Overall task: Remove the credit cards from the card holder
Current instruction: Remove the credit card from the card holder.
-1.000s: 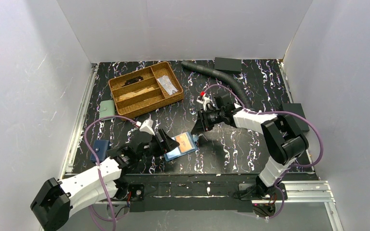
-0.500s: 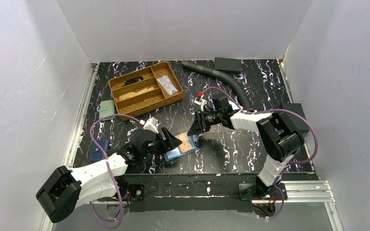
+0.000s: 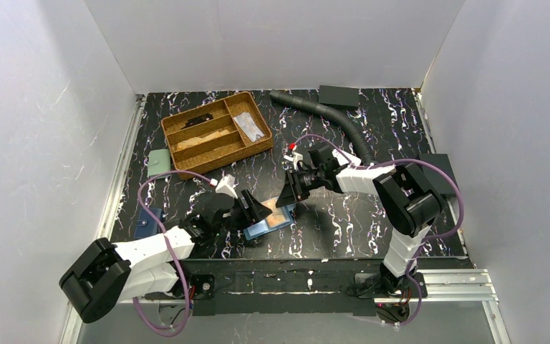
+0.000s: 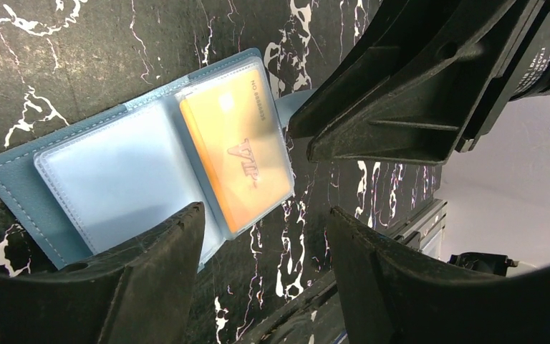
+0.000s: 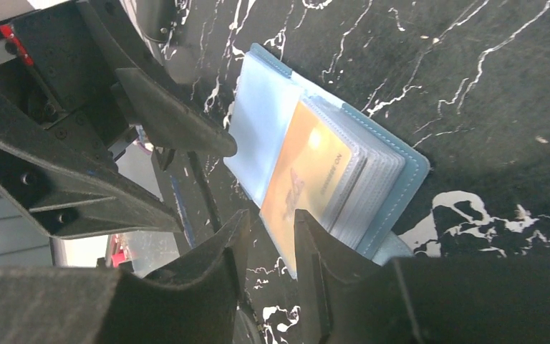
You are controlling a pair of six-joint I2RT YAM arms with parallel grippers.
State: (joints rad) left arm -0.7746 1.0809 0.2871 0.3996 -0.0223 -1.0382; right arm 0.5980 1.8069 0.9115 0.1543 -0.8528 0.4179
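Card holder: lay spread open and flat on the black marbled table, on the near side of the wicker tray and a little to its right, well apart from it
Inside of it: clear plastic sleeves on a teal-blue cover, seen close in the left wrist view and the right wrist view
Orange card: sat inside the sleeve on the half lying farther right of the tray, printed face up, not drawn out
Other half: looked pale blue; whether a card sat in that sleeve I could not tell
Left gripper: hung low over the holder's edge nearest the tray's near side, jaws spread wide with nothing between them, one finger over the pale half
Right gripper: came in from the side away from the tray, tips just beside the holder's orange half; jaws stood a narrow gap apart and I saw nothing pinched in them
Pale green pouch: just beside the tray's left end
Navy wallet: near side of the tray, off to its left
Corrugated hose: right of the tray, curving away from it
Black box: beyond the hose, farther right of the tray, by the back wall
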